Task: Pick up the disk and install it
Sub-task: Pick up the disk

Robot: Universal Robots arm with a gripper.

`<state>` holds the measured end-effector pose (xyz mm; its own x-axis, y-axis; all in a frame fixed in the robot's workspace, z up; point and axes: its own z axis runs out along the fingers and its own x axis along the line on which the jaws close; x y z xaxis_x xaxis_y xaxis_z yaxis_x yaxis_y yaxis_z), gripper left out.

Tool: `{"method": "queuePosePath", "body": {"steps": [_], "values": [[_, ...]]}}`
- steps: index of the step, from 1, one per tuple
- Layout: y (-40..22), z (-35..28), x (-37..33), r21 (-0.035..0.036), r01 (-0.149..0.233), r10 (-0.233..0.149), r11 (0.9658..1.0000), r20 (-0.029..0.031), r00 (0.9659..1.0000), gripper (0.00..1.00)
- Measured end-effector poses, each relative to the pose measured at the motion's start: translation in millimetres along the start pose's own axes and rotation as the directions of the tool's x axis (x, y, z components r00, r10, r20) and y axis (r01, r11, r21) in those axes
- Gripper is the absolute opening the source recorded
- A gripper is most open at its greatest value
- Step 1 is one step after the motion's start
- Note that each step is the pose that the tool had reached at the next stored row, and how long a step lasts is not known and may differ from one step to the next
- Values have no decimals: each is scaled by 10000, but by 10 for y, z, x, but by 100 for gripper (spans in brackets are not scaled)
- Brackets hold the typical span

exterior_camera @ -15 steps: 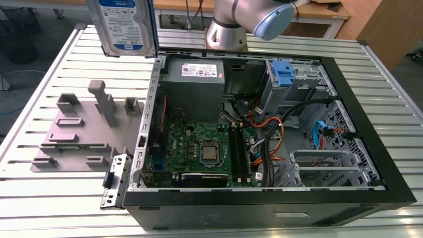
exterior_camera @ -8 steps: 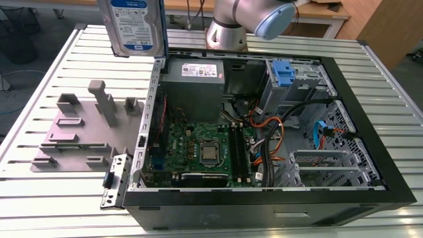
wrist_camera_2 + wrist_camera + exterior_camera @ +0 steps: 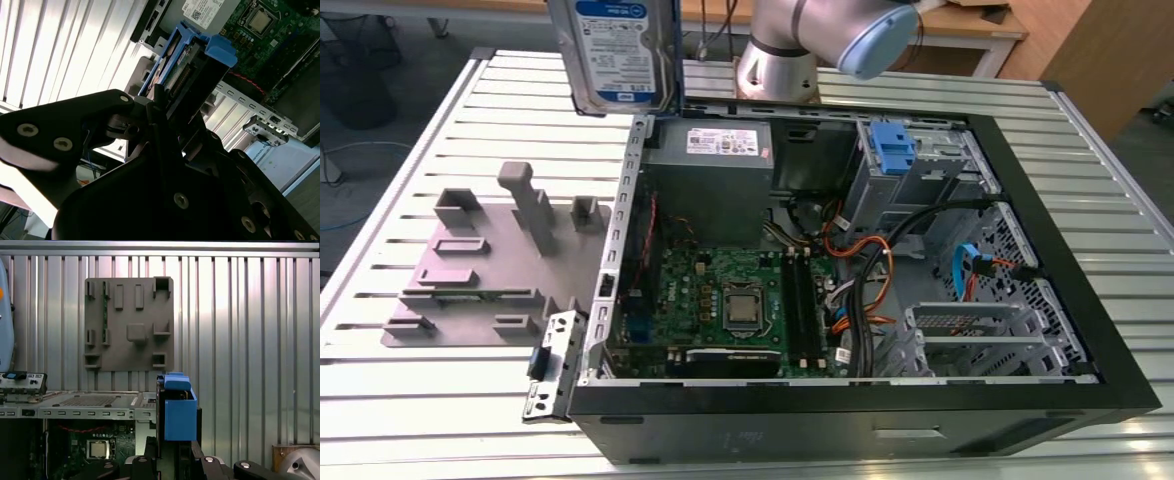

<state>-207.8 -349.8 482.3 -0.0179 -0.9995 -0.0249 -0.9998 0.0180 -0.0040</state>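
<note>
Bright, even light washes the ribbed table [image 3: 400, 150], flaring to white glare in the second wrist view behind the silhouetted gripper [image 3: 167, 107], while the computer case [image 3: 881, 420] holds soft shadow inside.

It seemed a robotics lab: below the gripper [image 3: 167, 105] a slotted aluminium table [image 3: 427, 400] bore an opened computer case [image 3: 854, 430] and a grey fixture plate [image 3: 454, 290].
</note>
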Motion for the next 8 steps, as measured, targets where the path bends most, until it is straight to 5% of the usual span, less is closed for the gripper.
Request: {"method": "queuePosePath", "body": {"steps": [8], "values": [[-273, 2, -5, 1, -1, 1, 10000, 2, 10000, 35]]}}
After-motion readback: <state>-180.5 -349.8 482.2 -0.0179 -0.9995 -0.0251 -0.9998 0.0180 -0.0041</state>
